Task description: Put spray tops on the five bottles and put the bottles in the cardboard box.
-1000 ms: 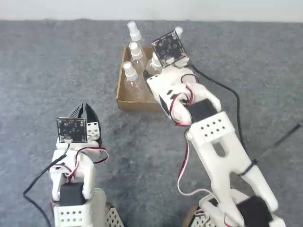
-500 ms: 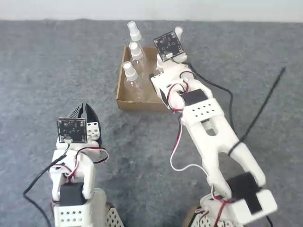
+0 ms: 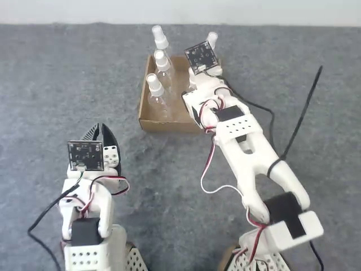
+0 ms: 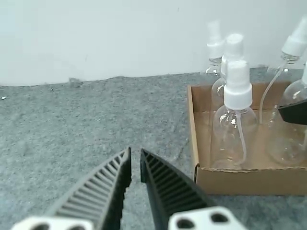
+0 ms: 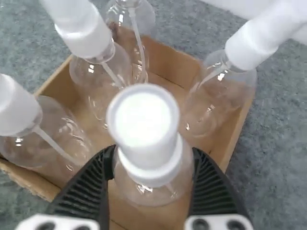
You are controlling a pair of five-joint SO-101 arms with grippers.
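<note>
The cardboard box (image 3: 163,123) lies at the far middle of the grey mat. Clear bottles with white spray tops stand in it: one near the front (image 3: 154,86), one behind it (image 3: 162,60), and two at the far end (image 3: 159,36) (image 3: 211,38). My right gripper (image 5: 153,155) hangs over the box, shut on another capped bottle (image 5: 144,120), its fingers (image 5: 91,187) on both sides of the neck. The bottle's base is hidden. My left gripper (image 3: 100,133) rests at the near left, shut on nothing, well short of the box (image 4: 240,179).
The right arm (image 3: 248,152) stretches from the near right across to the box, with loose cables (image 3: 299,113) beside it. A pale wall (image 4: 96,33) borders the mat's far edge. Bare grey mat (image 3: 67,79) spreads left of the box.
My right arm has come down toward the box and lowered its elbow, carrying the bottle deeper in. The left arm has not moved.
</note>
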